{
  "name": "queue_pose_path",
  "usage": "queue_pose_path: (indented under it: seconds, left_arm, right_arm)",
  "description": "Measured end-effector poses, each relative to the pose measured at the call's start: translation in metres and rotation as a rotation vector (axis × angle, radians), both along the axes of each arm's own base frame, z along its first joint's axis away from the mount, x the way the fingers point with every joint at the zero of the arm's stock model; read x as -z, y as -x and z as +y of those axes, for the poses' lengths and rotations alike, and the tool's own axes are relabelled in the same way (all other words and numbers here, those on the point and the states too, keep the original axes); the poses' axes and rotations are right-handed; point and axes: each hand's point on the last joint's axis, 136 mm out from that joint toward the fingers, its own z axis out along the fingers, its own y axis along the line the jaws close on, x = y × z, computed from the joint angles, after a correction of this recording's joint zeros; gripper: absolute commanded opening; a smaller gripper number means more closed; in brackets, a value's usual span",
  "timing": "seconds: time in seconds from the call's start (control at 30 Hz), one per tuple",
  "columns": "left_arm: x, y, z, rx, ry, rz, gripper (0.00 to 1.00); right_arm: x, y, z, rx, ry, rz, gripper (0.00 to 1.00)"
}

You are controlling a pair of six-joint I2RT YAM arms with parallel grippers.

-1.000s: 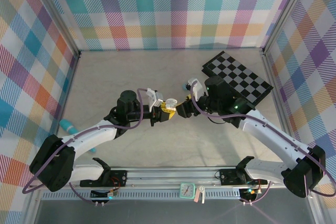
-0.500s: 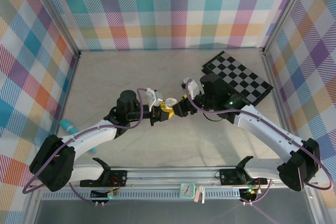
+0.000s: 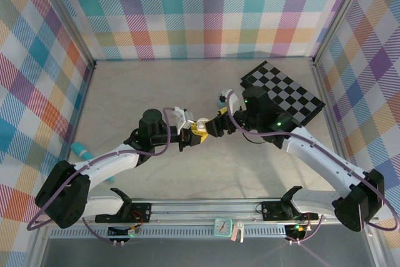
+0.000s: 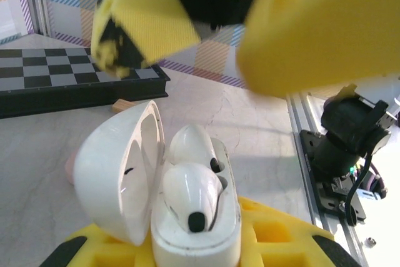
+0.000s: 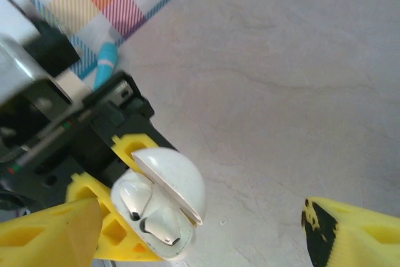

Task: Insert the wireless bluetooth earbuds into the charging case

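Overhead, the two arms meet near the middle of the table (image 3: pixel 156 85). The left gripper (image 3: pixel 198 131) pinches a white charging case (image 3: pixel 202 122), and the right gripper (image 3: pixel 214 124) sits just beside it with its fingers apart. A black-and-grey checkerboard (image 3: pixel 284 95) lies at the right rear of the table. A teal item (image 3: pixel 81 150), too small to identify, sits by the left wall.

From the left wrist, the charging case (image 4: pixel 187 242) stands clamped between that gripper's yellow fingers (image 4: pixel 275 237), its lid (image 4: pixel 119 173) swung open to the left. Two white earbuds (image 4: pixel 192 197) sit side by side in the base. The right gripper's yellow fingers hang above the case, clear of it and spread wide. The checkerboard (image 4: pixel 62 79) lies beyond, and a pinkish shape (image 4: pixel 70 166), perhaps another case, peeks from behind the lid.

From the right wrist, the open charging case (image 5: pixel 172 182) shows at lower left in the left gripper's hold, with both earbuds (image 5: pixel 145 214) in their wells. The right gripper (image 5: pixel 200 226) has its two fingers far apart at the bottom corners, one just beside the case and the other well away over the table.
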Motion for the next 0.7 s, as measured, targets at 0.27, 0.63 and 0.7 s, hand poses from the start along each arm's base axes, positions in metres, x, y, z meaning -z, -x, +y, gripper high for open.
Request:
queue_pose_path:
  seconds: [0.27, 0.63, 0.7]
  left_arm:
    - [0.006, 0.0, 0.005, 0.001, -0.089, -0.223, 0.07]
    - [0.018, -0.015, 0.013, -0.052, -0.231, -0.369, 0.07]
    - [0.02, -0.017, 0.014, -0.061, -0.245, -0.369, 0.06]
  right_arm:
    - [-0.013, -0.028, 0.002, 0.087, -0.012, 0.08, 0.82]
    - [0.044, -0.041, 0.011, 0.094, 0.135, 0.247, 0.83]
    - [0.045, -0.039, 0.011, 0.079, 0.14, 0.249, 0.84]
